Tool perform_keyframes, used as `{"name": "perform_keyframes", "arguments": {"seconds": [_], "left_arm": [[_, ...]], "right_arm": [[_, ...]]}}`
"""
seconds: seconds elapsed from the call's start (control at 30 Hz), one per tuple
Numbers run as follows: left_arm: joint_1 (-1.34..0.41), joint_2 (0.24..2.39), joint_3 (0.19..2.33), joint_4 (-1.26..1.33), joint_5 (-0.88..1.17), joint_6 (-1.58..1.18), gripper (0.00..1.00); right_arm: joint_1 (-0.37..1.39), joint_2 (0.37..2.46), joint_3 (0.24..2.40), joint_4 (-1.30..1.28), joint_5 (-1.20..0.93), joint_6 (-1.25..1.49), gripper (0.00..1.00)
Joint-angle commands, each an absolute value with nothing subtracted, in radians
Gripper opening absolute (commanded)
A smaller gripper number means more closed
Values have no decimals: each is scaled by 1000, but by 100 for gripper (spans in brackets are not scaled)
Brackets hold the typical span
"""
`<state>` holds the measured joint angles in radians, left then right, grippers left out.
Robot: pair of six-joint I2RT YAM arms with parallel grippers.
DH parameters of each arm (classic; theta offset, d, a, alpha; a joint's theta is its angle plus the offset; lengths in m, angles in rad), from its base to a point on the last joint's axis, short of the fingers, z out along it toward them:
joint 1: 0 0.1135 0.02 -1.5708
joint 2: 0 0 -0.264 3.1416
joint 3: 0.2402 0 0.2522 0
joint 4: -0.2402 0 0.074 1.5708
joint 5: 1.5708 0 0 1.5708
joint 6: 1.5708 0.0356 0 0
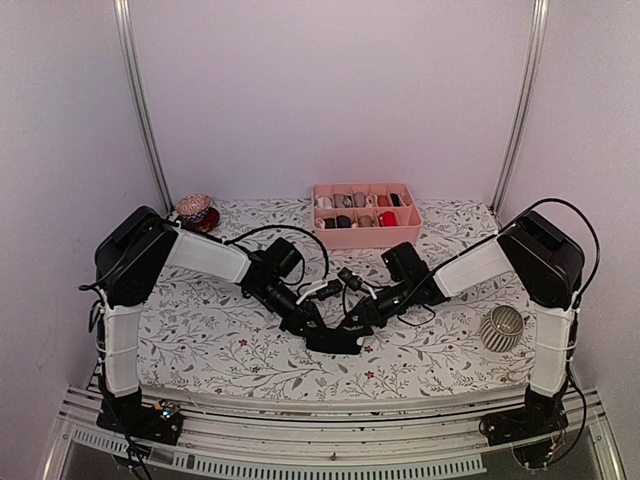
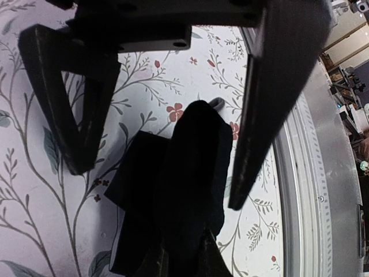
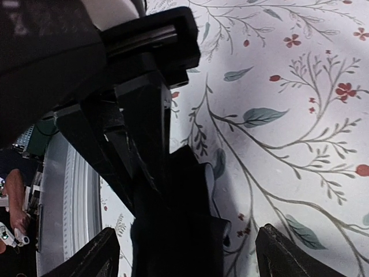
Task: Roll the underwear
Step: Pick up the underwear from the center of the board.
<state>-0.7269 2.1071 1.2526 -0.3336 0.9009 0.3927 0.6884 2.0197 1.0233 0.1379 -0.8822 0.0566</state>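
My L pincer [image 2: 185,261] clamped on black underwear [image 2: 184,173]; R pincer [image 3: 199,257] wide apart, fabric btwn its jaws, on worktop [image 2: 46,219].

From above, the left end effector [image 1: 316,328] and right end effector [image 1: 352,320] cover much of the underwear [image 1: 338,345]; its waistband cannot be told. What lies in the tray [image 1: 365,240] is too small to name.

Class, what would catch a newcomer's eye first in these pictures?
Mid-table, the left gripper and right gripper meet over crumpled black underwear. Behind them, a pink divided tray stands out at the far edge of the flowered table.
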Motion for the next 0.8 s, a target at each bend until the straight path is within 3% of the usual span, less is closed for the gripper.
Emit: {"name": "perform_keyframes", "arguments": {"seconds": [0.0,0.27,0.53,0.67,0.77], "left_arm": [[-724,2141,1212,-396,779,401,0],[-724,2139,1206,-388,774,400,0],[-724,2123,1195,-356,747,400,0],[-719,2095,1188,-346,743,402,3],[-706,2038,1181,-331,747,393,25]], "right_arm": [[725,2074,1042,26,-918,32,81],[724,2091,1053,-3,-965,21,56],[724,2107,1076,-2,-1009,24,4],[724,2037,1046,31,-957,38,2],[724,1971,1019,34,-896,36,2]]}}
